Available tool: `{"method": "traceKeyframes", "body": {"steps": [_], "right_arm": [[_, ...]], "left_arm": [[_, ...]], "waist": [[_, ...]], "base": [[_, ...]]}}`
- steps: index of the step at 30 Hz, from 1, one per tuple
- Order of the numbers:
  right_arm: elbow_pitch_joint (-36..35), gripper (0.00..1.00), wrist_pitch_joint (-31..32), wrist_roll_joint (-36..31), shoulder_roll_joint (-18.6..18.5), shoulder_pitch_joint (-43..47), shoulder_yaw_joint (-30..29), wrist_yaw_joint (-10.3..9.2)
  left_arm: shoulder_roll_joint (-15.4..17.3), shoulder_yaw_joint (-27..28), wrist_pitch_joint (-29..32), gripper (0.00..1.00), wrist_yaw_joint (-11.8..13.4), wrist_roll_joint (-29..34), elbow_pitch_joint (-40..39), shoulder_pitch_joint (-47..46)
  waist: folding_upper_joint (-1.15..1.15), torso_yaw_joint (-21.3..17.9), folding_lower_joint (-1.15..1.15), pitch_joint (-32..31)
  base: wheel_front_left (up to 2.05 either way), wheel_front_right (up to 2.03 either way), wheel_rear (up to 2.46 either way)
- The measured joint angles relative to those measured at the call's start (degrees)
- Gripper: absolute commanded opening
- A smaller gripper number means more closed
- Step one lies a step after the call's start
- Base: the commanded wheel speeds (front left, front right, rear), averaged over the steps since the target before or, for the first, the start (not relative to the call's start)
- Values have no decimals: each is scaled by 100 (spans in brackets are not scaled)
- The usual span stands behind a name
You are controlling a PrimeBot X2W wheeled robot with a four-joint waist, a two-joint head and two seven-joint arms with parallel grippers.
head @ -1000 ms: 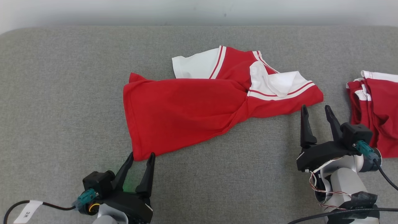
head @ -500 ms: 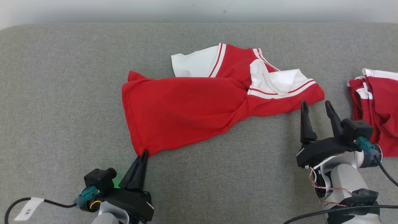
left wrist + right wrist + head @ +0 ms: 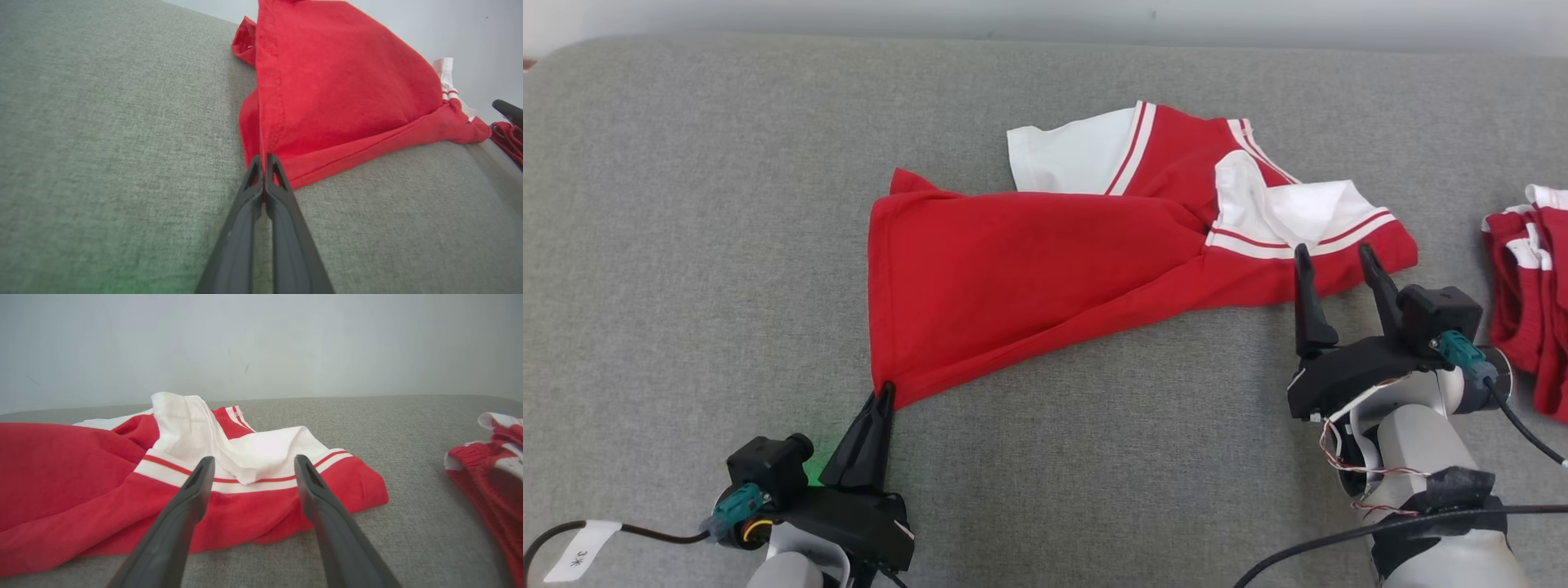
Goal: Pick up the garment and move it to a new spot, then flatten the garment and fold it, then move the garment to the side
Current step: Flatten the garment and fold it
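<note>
Lower left, the left gripper (image 3: 885, 390) has its fingers pinched together on a corner of the garment (image 3: 1013, 269). At right, the right gripper (image 3: 1333, 255) points up-frame, fingers spread, above its pale forearm (image 3: 1417, 437).

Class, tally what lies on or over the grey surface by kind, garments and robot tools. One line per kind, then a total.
Garments: 2, the spread red-and-white garment and the bunched red-and-white garment at the right edge.
Tools: 2, left tool and right tool.
Total: 4.
</note>
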Motion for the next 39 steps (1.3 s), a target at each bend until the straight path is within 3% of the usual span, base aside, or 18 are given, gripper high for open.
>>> {"method": "traceKeyframes", "body": {"steps": [19,34,37,39], "right_arm": [[443,100,0,-470,101,-305,-808,-1],[633,100,0,-753,141,-483,-1095,-1],[666,93,0,-802,140,-549,-1168,0],[704,83,0,-850,141,-565,-1216,0]], "left_arm": [[2,-257,0,0,0,-75,-107,-42],[1,-304,0,0,-1,-129,-123,-94],[1,-334,-1,0,0,-167,-129,-97],[1,-346,-1,0,0,-180,-132,-99]], "waist": [[0,205,0,215],[0,318,0,293],[0,338,0,313],[0,353,0,323]], "base": [[0,0,0],[0,0,0],[0,0,0],[0,0,0]]}}
